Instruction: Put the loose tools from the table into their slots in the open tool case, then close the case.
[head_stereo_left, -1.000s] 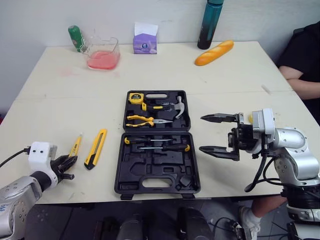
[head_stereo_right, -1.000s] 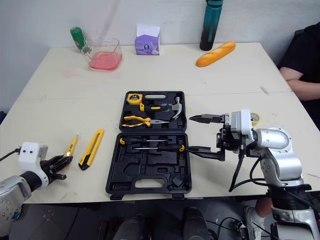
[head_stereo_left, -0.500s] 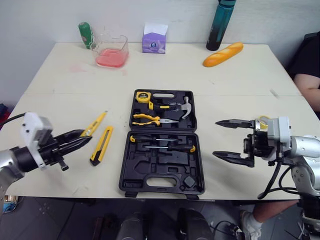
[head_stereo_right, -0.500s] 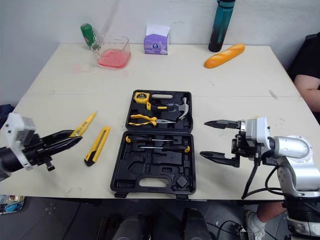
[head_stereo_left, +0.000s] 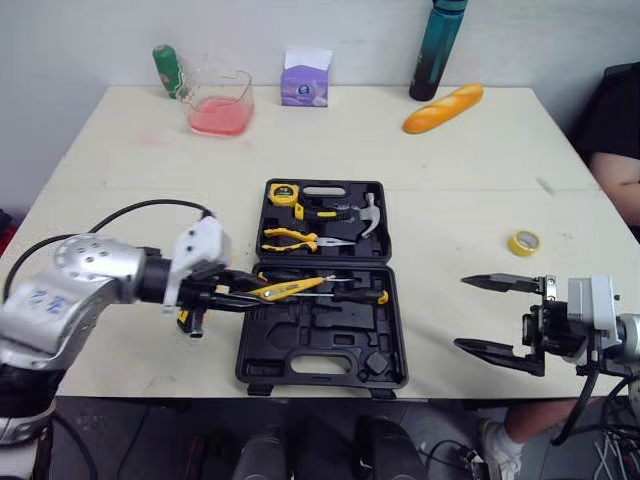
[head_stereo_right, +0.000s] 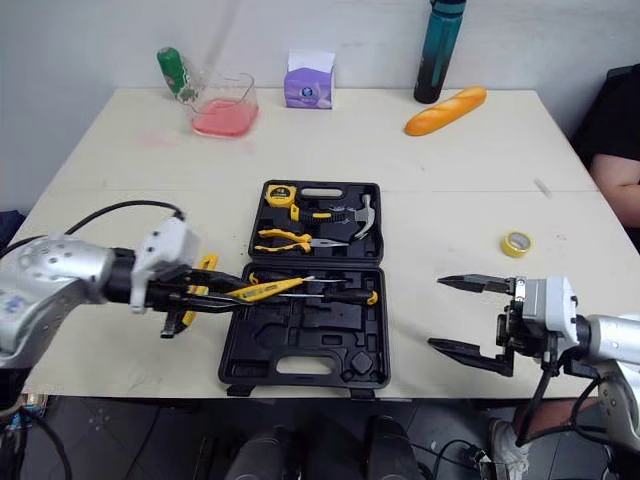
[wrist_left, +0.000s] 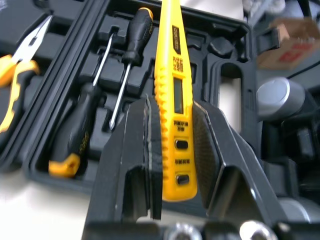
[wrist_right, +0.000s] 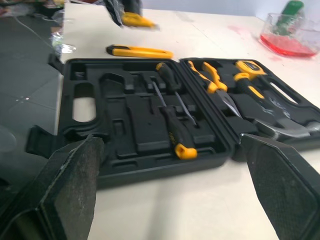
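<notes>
Since half a second ago the yellow tester pen (head_stereo_left: 287, 289) has left the table (head_stereo_left: 120, 200) beside the utility knife (wrist_right: 140, 51). It now hangs over the tool case (head_stereo_left: 320, 345), at the left edge of its near half, tip toward the screwdrivers (head_stereo_left: 345, 295); slotting looks like the step in hand. Left gripper (head_stereo_left: 248, 291) clamped on the pen's butt end; right gripper (head_stereo_left: 462, 313) wide apart, empty, by the table's near edge.

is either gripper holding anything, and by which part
The left gripper holds the yellow tester pen by its button end, tip out over the case. The right gripper is open and empty.
</notes>
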